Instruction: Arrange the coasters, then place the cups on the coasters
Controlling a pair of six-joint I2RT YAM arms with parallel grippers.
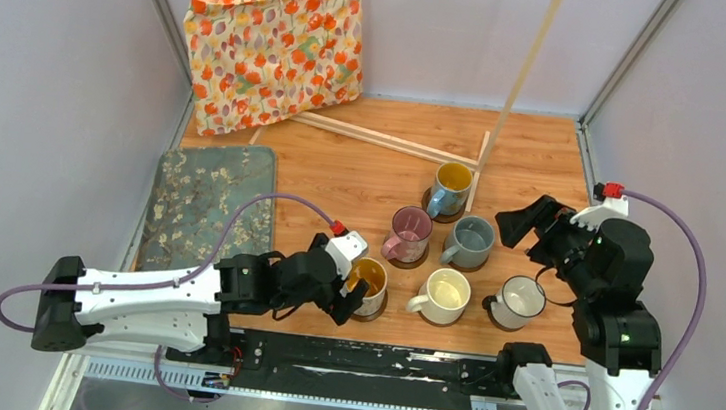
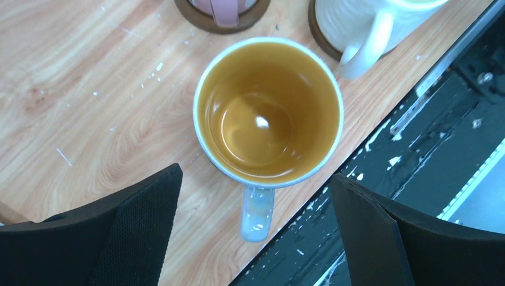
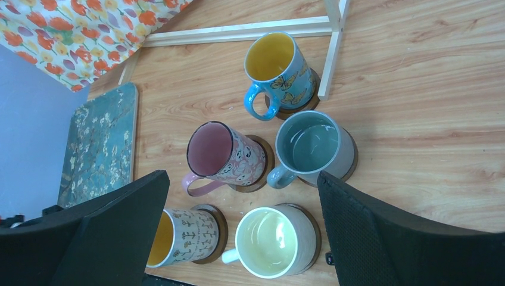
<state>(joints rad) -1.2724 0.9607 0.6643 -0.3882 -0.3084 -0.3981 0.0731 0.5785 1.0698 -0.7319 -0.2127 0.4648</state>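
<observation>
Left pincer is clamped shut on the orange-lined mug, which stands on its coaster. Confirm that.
Not shut. The left wrist view shows the left pincer open, its fingers wide apart and clear of the orange-lined mug. The mug does stand on its coaster, as the right wrist view shows.

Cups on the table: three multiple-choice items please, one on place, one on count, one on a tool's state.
1. Which mug stands farthest back on the table? A pink mug; B blue mug; C cream mug.
2. How many mugs stand on coasters? A four; B five; C six.
3. The left tool is: A open; B shut on the pink mug; C shut on a coaster.
Key: B, it stands behind all others from above; C, six show, each on a disc; A, its fingers stand wide apart.
</observation>
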